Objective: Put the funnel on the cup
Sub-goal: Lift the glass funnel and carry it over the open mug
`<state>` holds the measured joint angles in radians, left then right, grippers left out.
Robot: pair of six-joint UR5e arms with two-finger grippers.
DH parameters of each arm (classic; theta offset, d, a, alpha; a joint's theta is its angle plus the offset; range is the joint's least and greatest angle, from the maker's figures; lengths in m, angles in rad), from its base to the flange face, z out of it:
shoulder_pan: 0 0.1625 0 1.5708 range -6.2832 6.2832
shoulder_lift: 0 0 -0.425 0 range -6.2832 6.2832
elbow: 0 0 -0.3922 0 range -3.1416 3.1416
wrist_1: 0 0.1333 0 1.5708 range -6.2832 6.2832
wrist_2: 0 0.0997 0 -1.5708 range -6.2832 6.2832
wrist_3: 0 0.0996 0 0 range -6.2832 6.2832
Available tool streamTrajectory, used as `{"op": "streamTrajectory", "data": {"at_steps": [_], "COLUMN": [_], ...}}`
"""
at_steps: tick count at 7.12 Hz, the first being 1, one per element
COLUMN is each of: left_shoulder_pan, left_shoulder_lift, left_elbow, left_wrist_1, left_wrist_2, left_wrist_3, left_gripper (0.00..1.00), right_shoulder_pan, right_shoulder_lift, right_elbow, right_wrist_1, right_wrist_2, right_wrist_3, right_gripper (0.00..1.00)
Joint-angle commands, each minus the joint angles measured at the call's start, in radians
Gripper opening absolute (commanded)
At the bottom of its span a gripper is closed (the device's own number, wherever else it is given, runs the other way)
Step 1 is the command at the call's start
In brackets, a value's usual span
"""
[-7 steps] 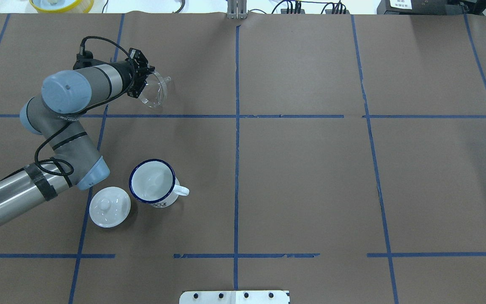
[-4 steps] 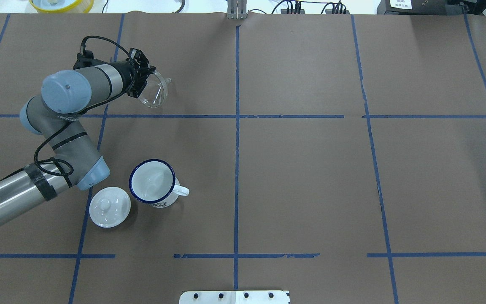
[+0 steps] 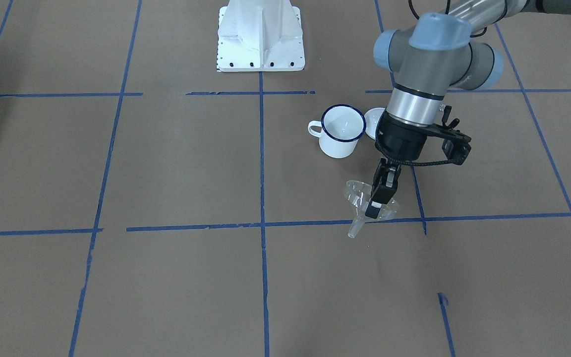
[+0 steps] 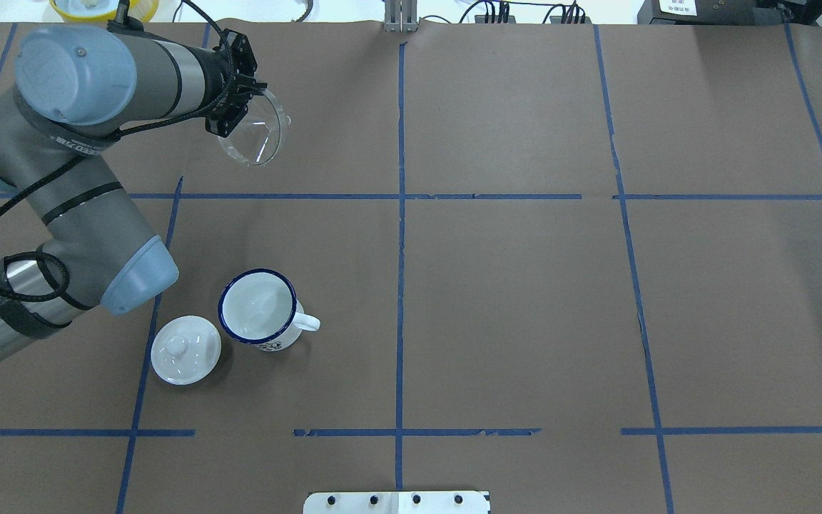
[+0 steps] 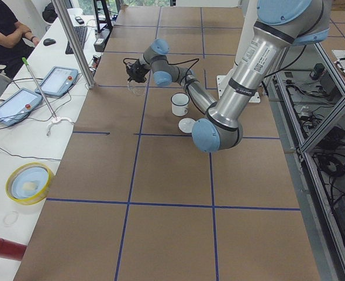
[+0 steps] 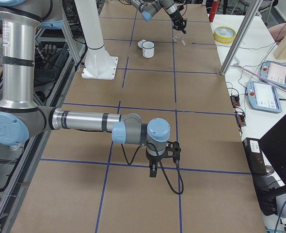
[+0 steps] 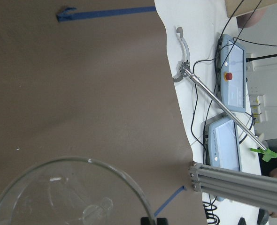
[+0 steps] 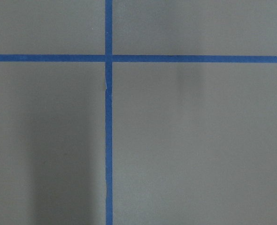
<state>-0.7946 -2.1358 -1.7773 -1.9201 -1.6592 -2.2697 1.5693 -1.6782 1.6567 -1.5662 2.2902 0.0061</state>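
My left gripper point(image 4: 238, 107) is shut on the rim of the clear plastic funnel point(image 4: 257, 139) and holds it in the air over the far left of the table. In the front view the gripper point(image 3: 377, 202) points down and the funnel point(image 3: 357, 196) hangs spout-down above the paper. The funnel's cone fills the bottom of the left wrist view point(image 7: 68, 197). The white cup point(image 4: 257, 307) with its blue rim stands upright, apart from the funnel and nearer the robot; it also shows in the front view point(image 3: 342, 130). My right gripper point(image 6: 153, 171) shows only in the right side view; I cannot tell whether it is open or shut.
A round white lid point(image 4: 185, 350) with a knob lies just left of the cup. The robot's white base plate point(image 4: 397, 502) is at the near edge. Cables and a yellow bowl point(image 4: 104, 7) lie beyond the table's far edge. Blue tape lines cross the brown paper.
My left arm has lifted and swung toward the far edge, and the funnel has risen with it, now showing larger. The cup and lid have not moved.
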Motion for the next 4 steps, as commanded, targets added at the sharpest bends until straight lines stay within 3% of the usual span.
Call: {"op": "streamTrajectory", "data": {"at_steps": [1,2,4], "left_shoulder_pan": [0.006,0.014,0.101], "left_shoulder_lift": [-0.094,-0.133,-0.151], "left_elbow": [-0.135,-0.131,-0.113], "left_wrist_1": [0.487,0.644,0.768], "left_wrist_2": [-0.112,-0.181,-0.2], "left_wrist_3": [0.137,0.215,0.226], "left_gripper": [0.0,0.0,0.0], "right_shoulder_pan": [0.0,0.0,0.0], "right_shoulder_lift": [0.0,0.0,0.0], "right_elbow": [0.0,0.0,0.0], "right_wrist_1": [0.0,0.0,0.0], "right_wrist_2": [0.0,0.0,0.0], "right_wrist_3": [0.0,0.0,0.0], "right_gripper": [1.0,1.0,1.0]}}
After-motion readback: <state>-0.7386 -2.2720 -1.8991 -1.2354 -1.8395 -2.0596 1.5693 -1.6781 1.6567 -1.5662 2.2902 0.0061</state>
